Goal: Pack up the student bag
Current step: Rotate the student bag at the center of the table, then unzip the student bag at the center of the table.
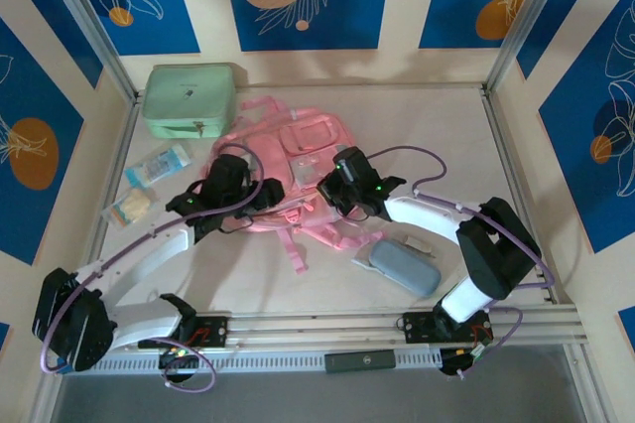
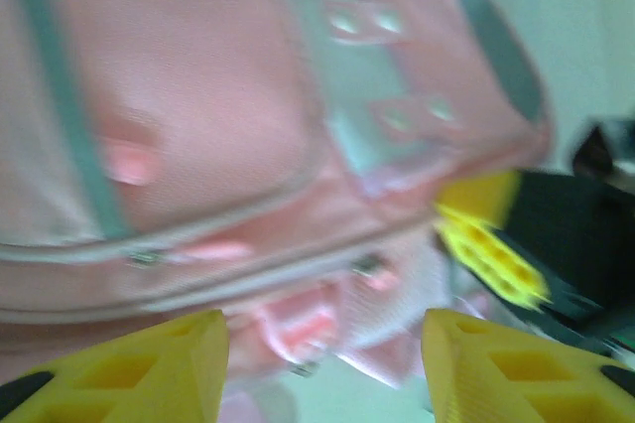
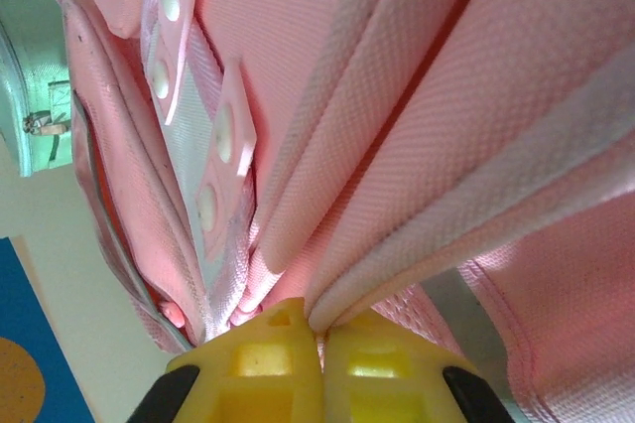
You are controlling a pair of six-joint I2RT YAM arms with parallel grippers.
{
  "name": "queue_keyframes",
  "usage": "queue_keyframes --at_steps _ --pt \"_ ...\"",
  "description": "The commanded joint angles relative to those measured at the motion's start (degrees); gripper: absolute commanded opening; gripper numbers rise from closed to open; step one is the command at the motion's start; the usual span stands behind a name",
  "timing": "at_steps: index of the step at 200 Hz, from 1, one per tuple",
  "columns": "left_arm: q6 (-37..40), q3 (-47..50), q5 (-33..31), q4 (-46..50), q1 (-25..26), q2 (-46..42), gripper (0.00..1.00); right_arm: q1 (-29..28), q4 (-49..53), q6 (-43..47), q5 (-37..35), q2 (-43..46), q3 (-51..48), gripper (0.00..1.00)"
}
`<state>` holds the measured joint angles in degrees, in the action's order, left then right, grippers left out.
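The student bag [image 1: 288, 150] is a pink backpack lying flat in the middle of the table, with straps trailing toward the arms. My right gripper [image 1: 327, 185] sits at the bag's right side. In the right wrist view my right gripper [image 3: 319, 319] is shut on a fold of the pink bag fabric [image 3: 417, 125]. My left gripper [image 1: 266, 195] is at the bag's near left edge. In the blurred left wrist view my left gripper [image 2: 325, 329] stands open, its yellow fingers [image 2: 159, 363] apart, with the bag's zipped lower edge [image 2: 198, 145] just beyond them.
A mint green zip case [image 1: 189, 100] stands at the back left. Two small packets [image 1: 159, 165] [image 1: 132, 207] lie left of the bag. A grey-blue pencil case [image 1: 402, 264] lies at the near right beside my right arm. Metal frame posts edge the table.
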<state>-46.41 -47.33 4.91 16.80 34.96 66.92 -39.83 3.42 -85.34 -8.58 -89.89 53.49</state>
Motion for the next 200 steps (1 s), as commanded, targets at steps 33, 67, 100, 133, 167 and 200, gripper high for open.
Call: queue_keyframes --at_steps 33,67,100,133,167,200 --pt "-6.84 -3.85 -7.63 2.08 12.42 6.55 0.49 -2.07 -1.45 -3.46 -0.2 3.08 0.48 0.0" --pt "-7.78 -6.25 -8.35 -1.32 13.98 12.73 0.44 -2.18 -0.99 -3.27 -0.73 4.15 0.47 0.0" --pt "-7.8 -10.15 -9.83 -0.63 14.08 18.78 0.39 -2.22 -1.18 -3.45 -1.05 4.52 0.3 0.0" --pt "-8.42 -11.59 -12.8 -0.57 14.0 23.15 0.37 -2.42 -1.38 -3.43 -0.74 4.46 0.29 0.0" --pt "-9.14 -12.28 -15.6 1.88 14.08 24.51 0.36 -2.34 -1.36 -3.17 -0.54 4.57 0.04 0.0" --pt "-11.05 -11.28 -16.99 -2.06 14.08 26.18 0.34 -2.43 -2.75 -3.86 -0.09 3.58 -0.1 0.0"
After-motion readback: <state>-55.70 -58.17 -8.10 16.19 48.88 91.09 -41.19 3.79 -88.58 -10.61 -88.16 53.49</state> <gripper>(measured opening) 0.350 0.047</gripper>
